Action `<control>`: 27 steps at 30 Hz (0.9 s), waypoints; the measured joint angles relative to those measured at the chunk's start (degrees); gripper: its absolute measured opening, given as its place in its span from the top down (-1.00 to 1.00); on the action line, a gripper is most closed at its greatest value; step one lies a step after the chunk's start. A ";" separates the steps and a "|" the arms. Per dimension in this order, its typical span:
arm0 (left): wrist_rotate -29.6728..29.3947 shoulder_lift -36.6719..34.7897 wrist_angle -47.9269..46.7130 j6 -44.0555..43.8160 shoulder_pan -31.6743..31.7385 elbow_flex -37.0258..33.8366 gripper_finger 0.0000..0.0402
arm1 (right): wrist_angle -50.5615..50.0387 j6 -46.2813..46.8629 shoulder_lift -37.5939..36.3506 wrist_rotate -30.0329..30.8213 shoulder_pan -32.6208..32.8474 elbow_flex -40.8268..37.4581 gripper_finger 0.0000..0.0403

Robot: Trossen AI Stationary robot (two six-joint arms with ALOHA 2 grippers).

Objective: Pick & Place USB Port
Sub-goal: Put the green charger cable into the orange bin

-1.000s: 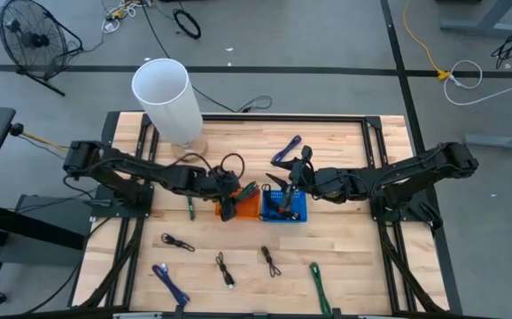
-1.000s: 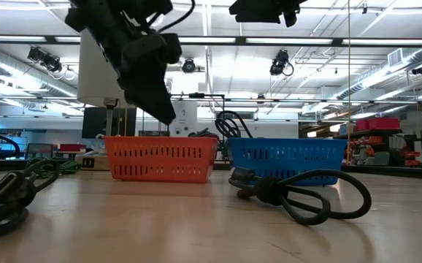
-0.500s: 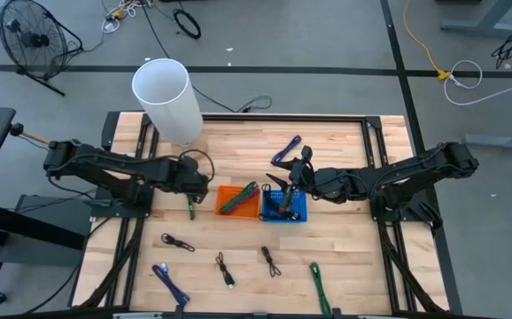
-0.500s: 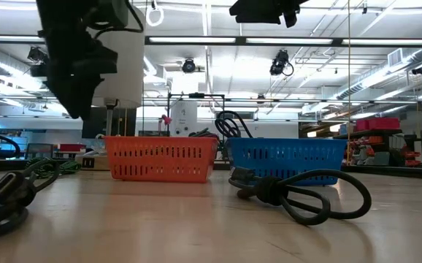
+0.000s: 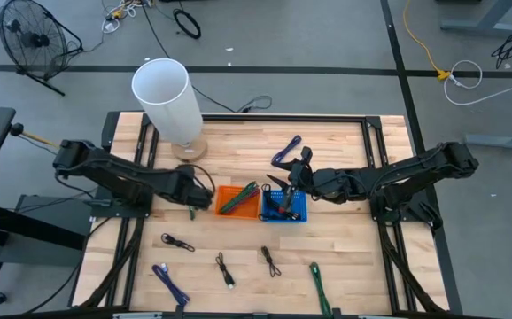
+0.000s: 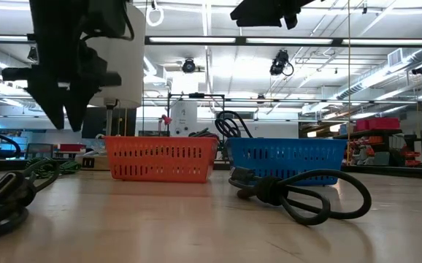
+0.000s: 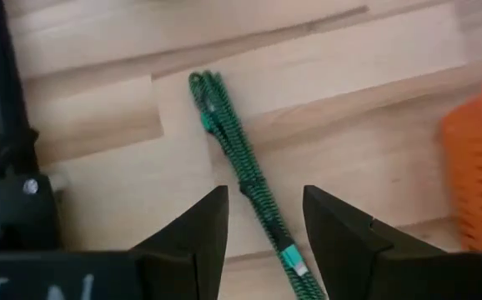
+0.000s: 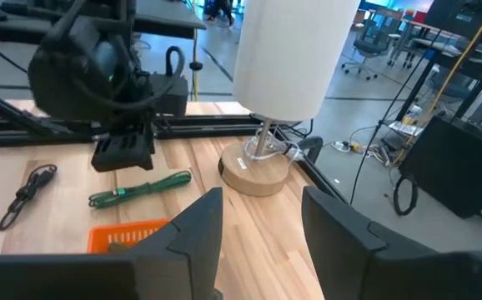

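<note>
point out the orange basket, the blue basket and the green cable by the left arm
orange basket (image 5: 236,210): high view, its front rim
blue basket (image 6: 287,158): low view, its slotted front wall
green cable (image 7: 243,172): left wrist view, mid-length of the braid

Bundled green USB cable (image 7: 249,187) flat on wood, just beside orange basket (image 7: 479,162).

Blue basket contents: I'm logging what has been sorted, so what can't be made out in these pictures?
- Blue basket, high view: the right gripper covers part of it; cables inside are too small to identify.
- Same basket, low view: its wall hides the inside.
- Green cable, left wrist view: its lower end runs off the edge between the open left gripper fingers.
</note>
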 joint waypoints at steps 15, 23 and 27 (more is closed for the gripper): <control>5.34 14.58 4.45 -5.37 -0.78 0.00 0.20 | -0.53 0.02 0.00 0.15 0.00 0.00 0.17; 6.37 19.10 8.77 -5.21 -0.78 0.28 0.20 | -0.50 0.04 0.00 0.13 0.00 0.00 0.17; 6.19 19.61 8.67 -4.72 -0.78 0.26 0.22 | -0.50 0.04 0.00 0.13 0.00 0.00 0.17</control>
